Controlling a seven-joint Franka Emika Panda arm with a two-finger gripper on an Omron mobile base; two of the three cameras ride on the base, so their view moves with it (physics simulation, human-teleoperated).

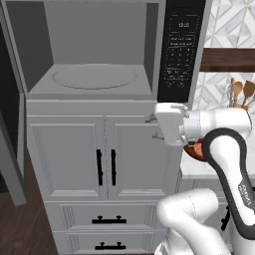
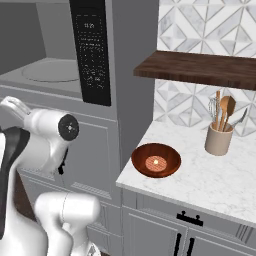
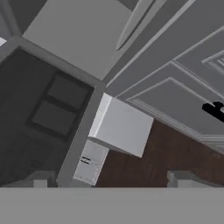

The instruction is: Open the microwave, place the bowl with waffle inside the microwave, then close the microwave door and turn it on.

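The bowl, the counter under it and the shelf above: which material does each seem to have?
The bowl: probably glazed ceramic or lacquered wood, reddish-brown with a glossy sheen. The counter: looks like polished marble, white with faint grey veins. The shelf: apparently dark stained wood, streaked with grain, matte.

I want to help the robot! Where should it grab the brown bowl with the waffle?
Probably the bowl by its rim, coming down from above. It sits upright on the counter, shallow and open-topped, so one finger can go inside the thin edge and one outside, clear of the waffle.
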